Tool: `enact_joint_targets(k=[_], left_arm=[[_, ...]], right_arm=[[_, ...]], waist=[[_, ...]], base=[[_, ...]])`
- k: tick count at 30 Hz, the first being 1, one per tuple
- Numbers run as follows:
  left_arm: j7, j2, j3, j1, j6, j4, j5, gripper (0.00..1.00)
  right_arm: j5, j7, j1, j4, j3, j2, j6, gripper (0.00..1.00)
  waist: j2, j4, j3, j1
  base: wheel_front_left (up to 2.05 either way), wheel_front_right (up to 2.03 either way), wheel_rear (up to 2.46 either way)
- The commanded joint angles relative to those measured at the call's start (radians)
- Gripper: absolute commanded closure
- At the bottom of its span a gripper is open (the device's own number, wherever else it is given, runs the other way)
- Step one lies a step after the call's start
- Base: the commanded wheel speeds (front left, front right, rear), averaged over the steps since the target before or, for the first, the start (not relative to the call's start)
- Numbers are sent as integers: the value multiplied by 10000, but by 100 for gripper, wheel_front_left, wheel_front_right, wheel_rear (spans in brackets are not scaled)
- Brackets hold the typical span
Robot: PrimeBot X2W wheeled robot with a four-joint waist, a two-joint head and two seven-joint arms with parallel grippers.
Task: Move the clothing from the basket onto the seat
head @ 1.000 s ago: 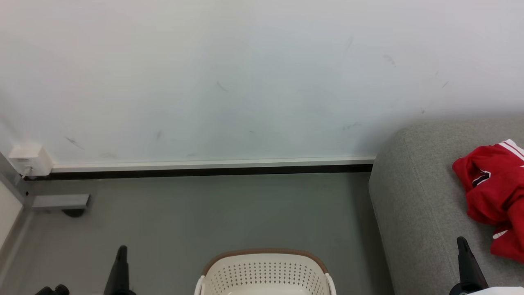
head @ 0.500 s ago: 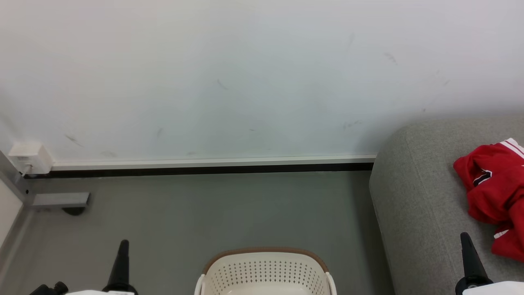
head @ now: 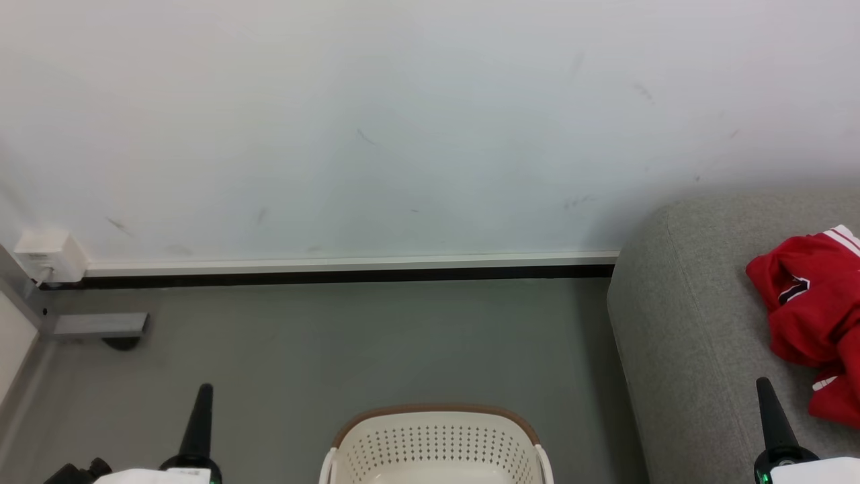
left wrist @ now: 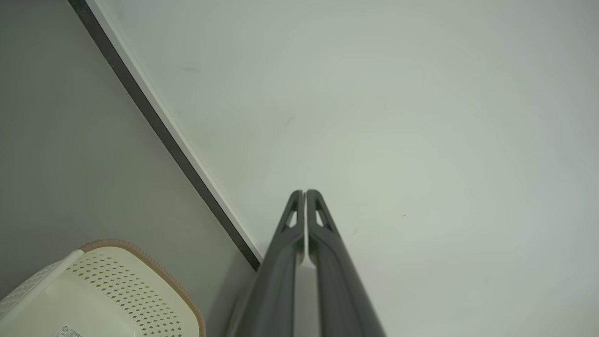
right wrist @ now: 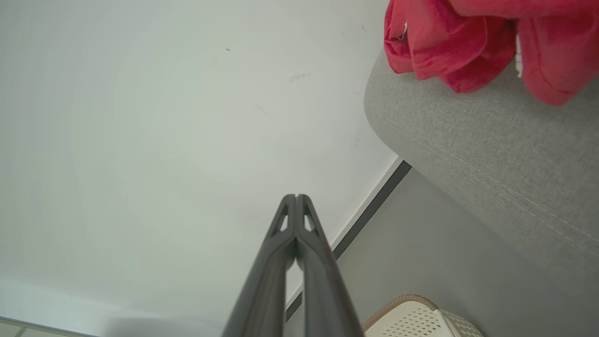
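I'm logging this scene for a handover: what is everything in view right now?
clothing: one heap, red with white trim, on the seat
seat: one, light grey, right
basket: one, cream with brown rim, on the floor, bottom centre
wall box: one, white, low on the wall, left
metal bar: one, grey, on the floor, left
skirting: one, white over black, along the wall's foot
left gripper: one, dark, shut, lower left
right gripper: one, dark, shut, lower right
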Motion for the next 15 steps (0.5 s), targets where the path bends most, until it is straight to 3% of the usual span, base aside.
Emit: enact_joint_targets(k=[1, 15], left_arm=[[80, 83, 3, -177, -37, -95, -231, 100], [410, 93, -1, -301, -65, -100, -1493, 100]], right_arm=[[238, 69, -249, -91, -86, -49, 2, 100], [1307, 405, -326, -136, -275, 47, 3, 100]], waist=[[0, 2, 5, 0], [0, 19, 64, 0]], base=[[0, 0, 0], [0, 0, 0]])
